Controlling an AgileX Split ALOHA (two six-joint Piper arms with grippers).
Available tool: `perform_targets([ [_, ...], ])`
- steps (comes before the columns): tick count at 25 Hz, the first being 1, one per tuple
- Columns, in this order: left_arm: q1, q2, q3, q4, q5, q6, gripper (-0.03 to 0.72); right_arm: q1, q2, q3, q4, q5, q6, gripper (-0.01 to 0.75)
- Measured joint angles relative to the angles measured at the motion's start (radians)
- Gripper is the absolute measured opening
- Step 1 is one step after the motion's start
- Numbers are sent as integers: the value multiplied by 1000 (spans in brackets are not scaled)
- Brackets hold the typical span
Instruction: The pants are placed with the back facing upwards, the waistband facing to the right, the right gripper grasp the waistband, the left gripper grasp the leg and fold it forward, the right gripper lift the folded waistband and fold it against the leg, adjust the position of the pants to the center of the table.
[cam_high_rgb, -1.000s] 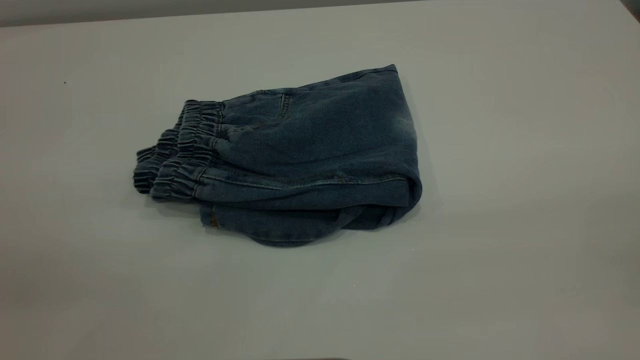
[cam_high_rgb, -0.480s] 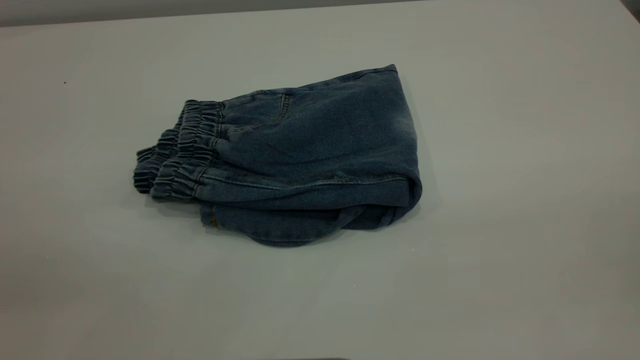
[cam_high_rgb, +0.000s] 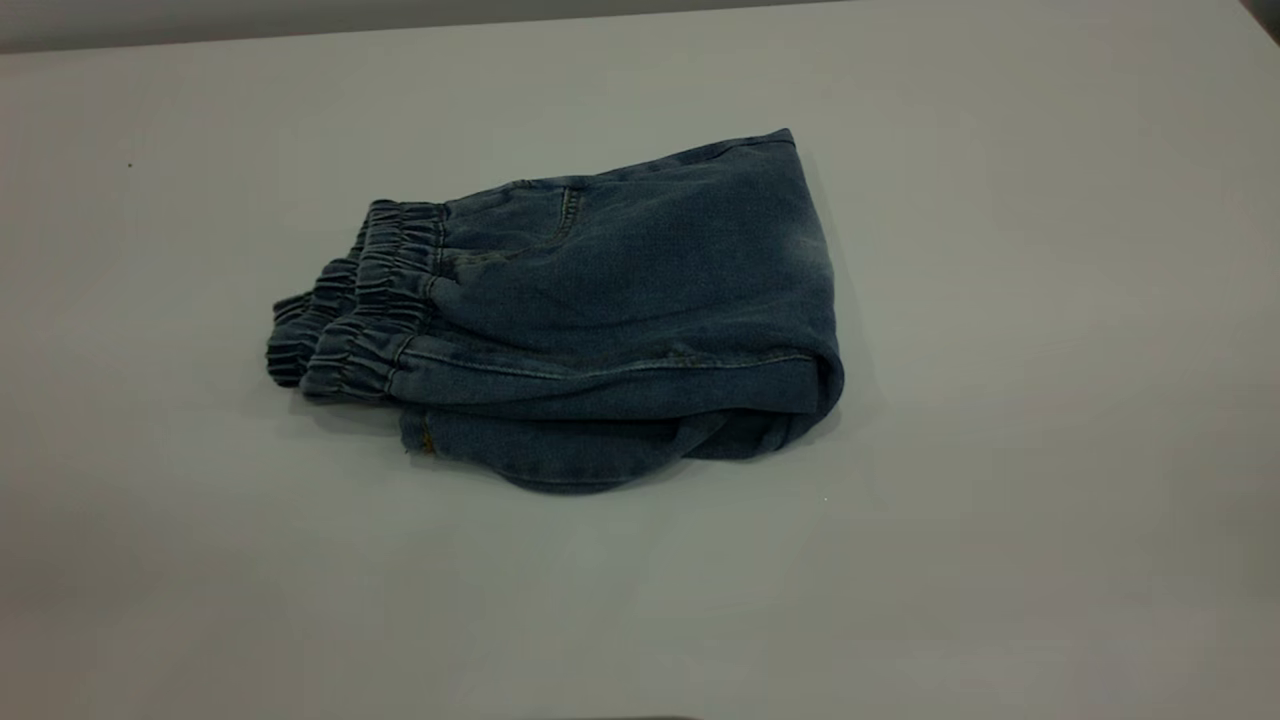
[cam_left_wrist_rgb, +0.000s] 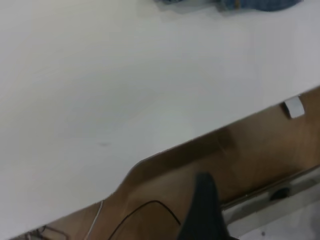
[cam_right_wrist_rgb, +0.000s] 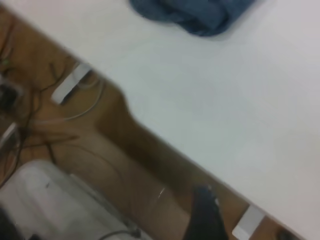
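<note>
The pants (cam_high_rgb: 590, 320) lie folded into a compact bundle near the middle of the desk (cam_high_rgb: 1000, 500), touched by neither of my arms. The waistband (cam_high_rgb: 365, 310), gathered and ruffled, forms the bundle's left end in the exterior view, doubled over so that two ruffled layers show side by side. A rounded fold closes the right end, and a lower layer of denim protrudes along the near edge. A curved seam is visible on the upper face; the printed leg is not visible.

My left gripper (cam_left_wrist_rgb: 202, 210) is drawn back beyond the desk's edge, over the brown floor, with the pants (cam_left_wrist_rgb: 235, 4) far off at the border of its wrist view. My right gripper (cam_right_wrist_rgb: 205, 215) is likewise withdrawn past the desk's edge, well apart from the pants (cam_right_wrist_rgb: 195, 12). Only one dark finger of each shows, so I cannot tell whether either pair of jaws is spread or pressed together.
</note>
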Motion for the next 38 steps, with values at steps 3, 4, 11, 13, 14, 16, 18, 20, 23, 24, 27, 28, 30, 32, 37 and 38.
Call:
perform_targets([
  [3,89,0,0,0,0,0,515,-169,0,0,3,0,0,436],
  [4,123,0,0,0,0,0,515,-227,0,0,3,0,0,436],
  [11,332,0,0,0,0,0,515,-548,-28,2,3,0,-1,436],
  [13,377,0,0,0,0,0,515,-595,-65,3,3,0,-1,436],
  [14,391,0,0,0,0,0,515,-609,-89,4,3,1,-1,436],
  [16,415,-3,0,0,0,0,515,-620,-139,4,3,2,-1,436],
  [18,423,-25,0,0,0,-1,515,-622,-199,4,3,2,-1,436],
  [20,423,-63,0,0,0,-1,515,-622,-243,4,4,5,-1,436],
  [23,423,-136,0,0,0,-1,515,-622,-250,4,4,7,-1,436],
  [24,423,-164,0,0,0,-1,515,-622,-251,4,4,7,-1,436],
  [27,423,-239,0,0,2,-1,515,-622,-251,4,4,7,-1,436],
  [28,423,-263,0,0,4,-1,515,-622,-251,4,4,7,-1,436],
  [30,423,-301,0,0,6,-1,515,-622,-251,4,4,7,-1,436],
  [32,423,-319,0,0,8,-1,515,-622,-251,4,4,7,-1,436],
  [37,423,-320,0,0,8,-1,515,-622,-251,4,3,6,-1,436],
  [38,423,-320,0,0,8,-1,515,-622,-251,4,1,6,-2,436],
])
